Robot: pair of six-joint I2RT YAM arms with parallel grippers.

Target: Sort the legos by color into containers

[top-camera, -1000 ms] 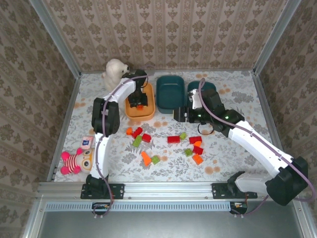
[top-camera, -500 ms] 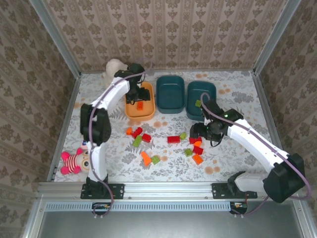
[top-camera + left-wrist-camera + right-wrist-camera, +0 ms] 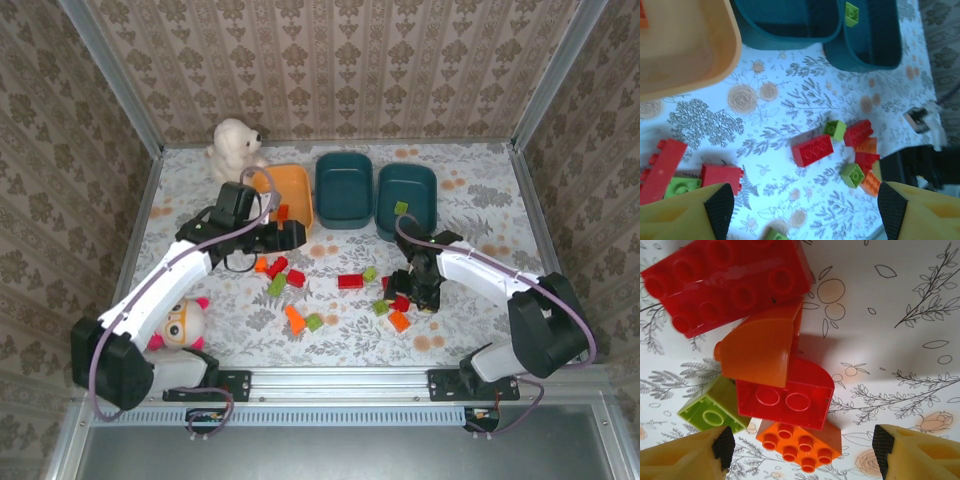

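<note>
Green brick (image 3: 401,208) sits in the teal tub (image 3: 425,182) beyond the right hand (image 3: 413,295), and there's a reddish-orange one in the orange tub (image 3: 296,185) by the left hand (image 3: 292,236). Both hands are spread and empty. About a dozen bricks (image 3: 785,390) lie loose on the desk (image 3: 480,215), some right under the right hand, so barely started imo.

We see a white plush bear (image 3: 234,146) sitting in the far left corner of the floral-patterned counter (image 3: 480,200), and a pink plush toy (image 3: 178,328) lying near its near left corner.

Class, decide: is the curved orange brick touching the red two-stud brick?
Touching. In the right wrist view the curved orange brick overlaps the red two-stud brick at its edge, with no gap.
</note>
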